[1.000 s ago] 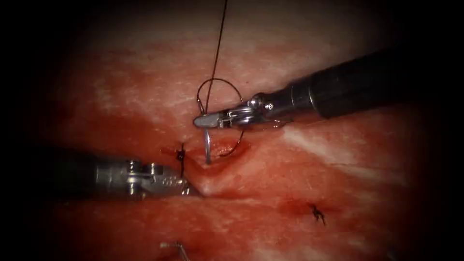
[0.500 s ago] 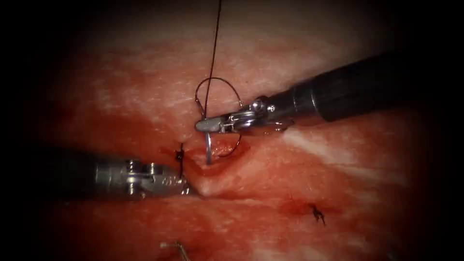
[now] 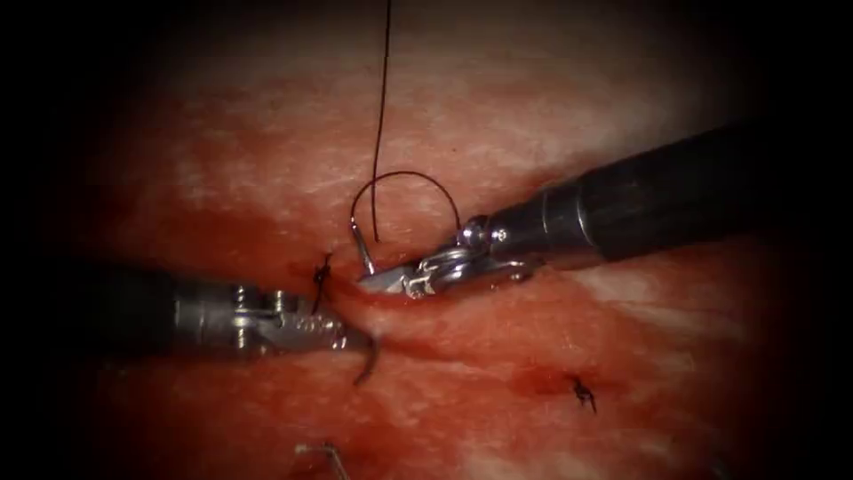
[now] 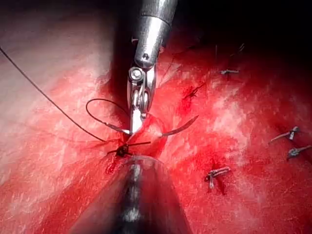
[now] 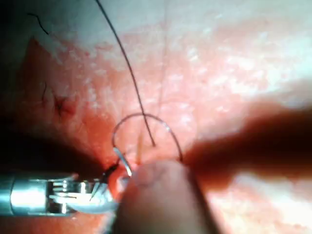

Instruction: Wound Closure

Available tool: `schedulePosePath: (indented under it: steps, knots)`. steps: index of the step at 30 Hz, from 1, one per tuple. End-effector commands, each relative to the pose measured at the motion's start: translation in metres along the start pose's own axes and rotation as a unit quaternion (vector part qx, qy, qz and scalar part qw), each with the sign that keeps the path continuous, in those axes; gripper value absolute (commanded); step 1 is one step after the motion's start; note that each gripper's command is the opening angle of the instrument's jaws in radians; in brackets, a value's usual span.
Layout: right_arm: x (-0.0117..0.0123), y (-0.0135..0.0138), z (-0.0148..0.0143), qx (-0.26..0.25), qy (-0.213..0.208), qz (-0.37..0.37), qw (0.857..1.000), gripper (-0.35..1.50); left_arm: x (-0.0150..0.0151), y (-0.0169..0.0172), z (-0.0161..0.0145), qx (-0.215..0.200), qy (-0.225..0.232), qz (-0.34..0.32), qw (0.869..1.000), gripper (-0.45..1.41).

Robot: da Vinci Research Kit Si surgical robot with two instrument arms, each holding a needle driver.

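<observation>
My right tool [image 3: 380, 280] reaches in from the right, its jaws shut on the curved needle [image 3: 362, 252] near its tail end. The needle's middle is buried in the tissue [image 3: 551, 133] at the cut [image 3: 431, 333]. Its dark tip [image 3: 365, 363] pokes out just beside my left tool [image 3: 351, 339], on the cut's left side. The left jaws look shut on the tissue edge there. In the left wrist view the right tool [image 4: 133, 119] holds the needle, and the tip [image 4: 184, 127] shows past the tissue fold. Thread [image 3: 404, 175] arcs from the tail and runs up out of view.
A knotted stitch [image 3: 320, 276] sits just above the left tool's wrist. Another stitch [image 3: 582, 392] lies lower right. Cut ends of thread [image 3: 322, 453] lie near the bottom edge. Red fluid wets the tissue around the cut. The left tool [image 5: 58, 195] appears in the right wrist view.
The right tool moved down and rolled, driving the needle into the tissue. The needle's tip now sticks out beside the left tool. The thread loop followed downward.
</observation>
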Motion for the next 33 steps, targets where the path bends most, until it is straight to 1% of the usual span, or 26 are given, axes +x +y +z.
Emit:
schedulePosePath:
  steps: [1, 7, 9, 10, 11, 12, 14, 15, 16, 17, 19, 21, 23, 24, 25, 27, 29, 33]
  knots:
    - [-0.0002, 0.0006, 0.0007, -0.003, 0.001, -0.001, 1.0, -0.35, -0.0002, 0.0003, 0.0008, -0.002, -0.001, -0.001, 1.0, -0.45]
    - [-0.0003, 0.0003, 0.0007, -0.005, 0.001, 0.0, 1.0, -0.35, -0.0002, 0.0003, 0.0007, -0.002, -0.001, -0.001, 1.0, -0.45]
    - [0.0002, -0.0001, 0.0005, 0.008, 0.014, -0.001, 1.0, -0.35, -0.0002, 0.0004, 0.0007, -0.002, -0.001, -0.001, 1.0, -0.45]
    - [0.0005, -0.0004, 0.0003, 0.015, 0.026, -0.017, 0.999, -0.35, -0.0002, 0.0004, 0.0006, -0.002, -0.001, -0.001, 1.0, -0.45]
    - [0.0011, -0.0008, -0.0002, 0.04, 0.039, -0.049, 0.997, 0.32, -0.0001, 0.0004, 0.0005, -0.001, -0.001, -0.001, 1.0, -0.45]
    - [0.0014, -0.001, -0.0004, 0.046, 0.045, -0.063, 0.996, 0.54, -0.0001, 0.0004, 0.0004, -0.001, -0.001, -0.001, 1.0, -0.45]
    - [0.0021, -0.0013, -0.001, 0.048, 0.065, -0.109, 0.991, 0.81, 0.0, 0.0005, 0.0001, -0.001, -0.002, -0.002, 1.0, -0.45]
    - [0.0027, -0.0013, -0.0015, 0.041, 0.08, -0.17, 0.981, 1.01, 0.0002, 0.0007, -0.0002, 0.002, 0.0, -0.003, 1.0, -0.43]
    - [0.0031, -0.0013, -0.0017, 0.037, 0.084, -0.199, 0.976, 1.08, 0.0004, 0.0009, -0.0004, 0.003, 0.004, -0.004, 1.0, -0.4]
    - [0.0034, -0.0012, -0.0019, 0.035, 0.088, -0.221, 0.971, 1.13, 0.0005, 0.001, -0.0006, 0.004, 0.006, -0.005, 1.0, -0.37]
    - [0.0042, -0.001, -0.0023, 0.027, 0.097, -0.277, 0.956, 1.22, 0.0008, 0.0013, -0.0009, 0.005, 0.013, -0.006, 1.0, -0.3]
    - [0.0048, -0.0008, -0.0028, 0.016, 0.11, -0.328, 0.938, 1.22, 0.001, 0.0016, -0.0012, 0.007, 0.018, -0.005, 1.0, -0.25]
    - [0.0053, -0.0007, -0.0032, 0.002, 0.127, -0.378, 0.917, 1.25, 0.001, 0.0018, -0.0014, 0.008, 0.022, 0.0, 1.0, -0.2]
    - [0.0056, -0.0006, -0.0036, -0.012, 0.136, -0.413, 0.901, 1.25, 0.001, 0.002, -0.0016, 0.01, 0.026, 0.006, 1.0, -0.16]
    - [0.0056, -0.0006, -0.0037, -0.022, 0.137, -0.43, 0.892, 1.25, 0.0009, 0.0021, -0.0018, 0.01, 0.027, 0.006, 1.0, -0.16]
    - [0.0051, -0.0007, -0.0039, -0.064, 0.129, -0.496, 0.856, 1.28, 0.0006, 0.0023, -0.0023, 0.018, 0.038, 0.012, 0.999, -0.16]
    - [0.0046, -0.0012, -0.0043, -0.069, 0.127, -0.514, 0.845, 1.3, 0.0004, 0.0025, -0.0027, 0.027, 0.049, 0.019, 0.998, -0.16]
    - [0.0041, -0.0022, -0.0054, -0.069, 0.123, -0.528, 0.837, 1.3, 0.0006, 0.0029, -0.0033, 0.043, 0.08, 0.037, 0.995, -0.15]
